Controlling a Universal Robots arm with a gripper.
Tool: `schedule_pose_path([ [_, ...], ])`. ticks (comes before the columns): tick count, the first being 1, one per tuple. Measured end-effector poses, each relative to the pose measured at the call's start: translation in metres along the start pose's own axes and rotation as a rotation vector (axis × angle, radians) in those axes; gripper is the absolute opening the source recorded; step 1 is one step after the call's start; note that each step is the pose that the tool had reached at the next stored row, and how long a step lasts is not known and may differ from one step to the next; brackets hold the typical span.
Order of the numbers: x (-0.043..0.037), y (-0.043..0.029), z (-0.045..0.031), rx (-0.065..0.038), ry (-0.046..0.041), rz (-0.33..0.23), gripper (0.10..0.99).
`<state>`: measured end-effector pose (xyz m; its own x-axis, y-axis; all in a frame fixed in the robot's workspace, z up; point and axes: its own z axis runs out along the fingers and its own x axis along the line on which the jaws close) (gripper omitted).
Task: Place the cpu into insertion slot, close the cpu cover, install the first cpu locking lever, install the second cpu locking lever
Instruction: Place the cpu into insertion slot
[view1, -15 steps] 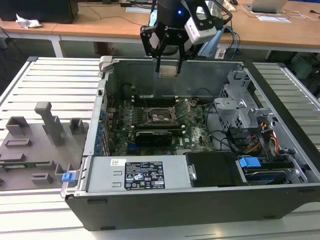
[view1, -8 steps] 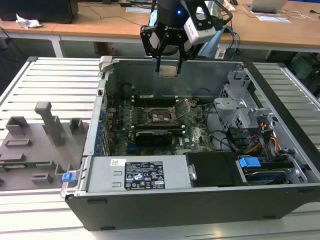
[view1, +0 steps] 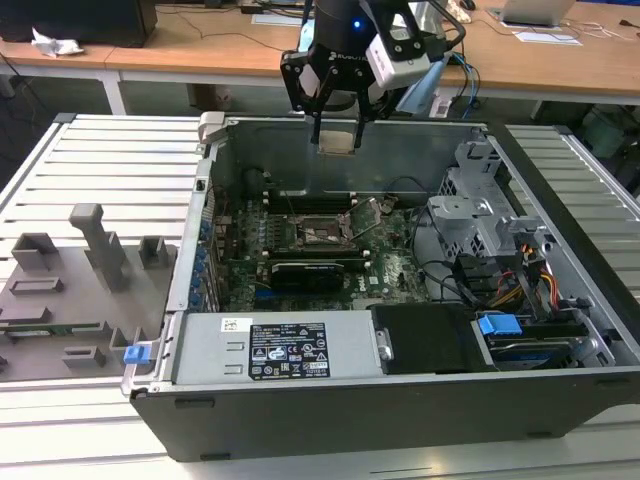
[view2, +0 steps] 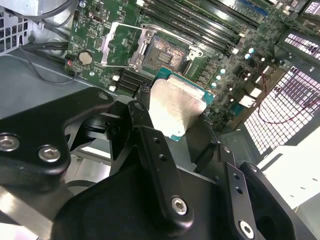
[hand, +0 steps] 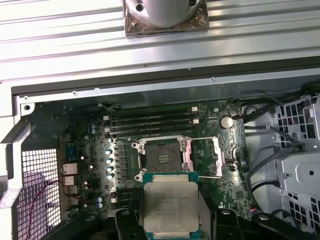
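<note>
My gripper (view1: 337, 132) is shut on the cpu (view1: 337, 140), a small square chip with a silvery top, and holds it in the air above the inside of the open computer case. In both wrist views the cpu (view2: 177, 107) (hand: 170, 205) sits between the black fingers (view2: 145, 125), close to the camera. Below it on the green board lies the insertion slot (view1: 320, 232) (hand: 162, 156) (view2: 167, 50), uncovered, with its contact field showing. The cpu cover (hand: 216, 156) (view2: 122, 45) (view1: 365, 214), a thin metal frame, is flipped open beside the slot.
The case (view1: 190, 290) holds a labelled power supply (view1: 285, 350) at the front, a black card (view1: 305, 272) just in front of the slot, and a metal drive cage (view1: 480, 215) with cables at the exterior view's right. Grey fixtures (view1: 90, 250) stand on the ribbed table at the left.
</note>
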<state>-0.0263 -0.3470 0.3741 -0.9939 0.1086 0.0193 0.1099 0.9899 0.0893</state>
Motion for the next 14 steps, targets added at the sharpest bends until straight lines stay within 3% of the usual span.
schedule_pose_path([
  [14, 0.0000, 0.0000, 0.0000, -0.001, -0.0029, 0.032, 0.529],
])
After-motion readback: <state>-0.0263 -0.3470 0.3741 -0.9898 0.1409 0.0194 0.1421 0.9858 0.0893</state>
